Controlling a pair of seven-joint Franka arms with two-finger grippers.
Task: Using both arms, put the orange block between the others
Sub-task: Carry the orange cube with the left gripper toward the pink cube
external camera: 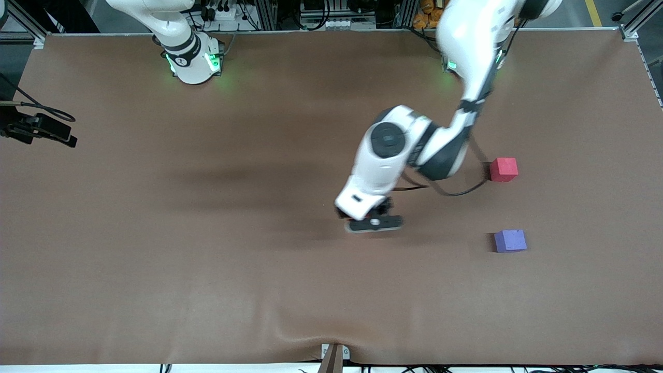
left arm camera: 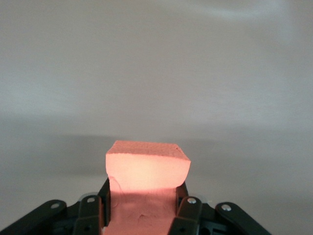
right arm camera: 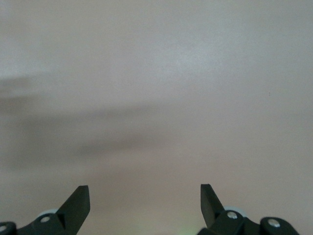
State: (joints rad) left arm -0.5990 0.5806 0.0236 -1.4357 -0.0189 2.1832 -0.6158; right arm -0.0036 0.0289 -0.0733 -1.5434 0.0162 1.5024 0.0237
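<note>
The left arm (external camera: pixel 409 150) reaches from its base out over the middle of the brown bench (external camera: pixel 155 259), and the left gripper (left arm camera: pixel 142 205) is clamped on the orange block (left arm camera: pixel 146 169) — its jaws press into the block's two sides, so the foam bulges a little above them. In the front view the gripper (external camera: pixel 374 223) hangs well above bare bench, and the block itself is hidden under the wrist.

The red-pink cube (external camera: pixel 503 169) sits toward the left arm's end of the bench, and the purple cube (external camera: pixel 510 241) lies nearer to the front camera than it, the two well apart with bare bench between them. The held block is off to the side of that gap, toward the right arm's end.

The right arm (external camera: pixel 176 36) waits by its base — the right gripper (right arm camera: pixel 145 205) has its jaws spread wide, nothing between them, over plain bench.
</note>
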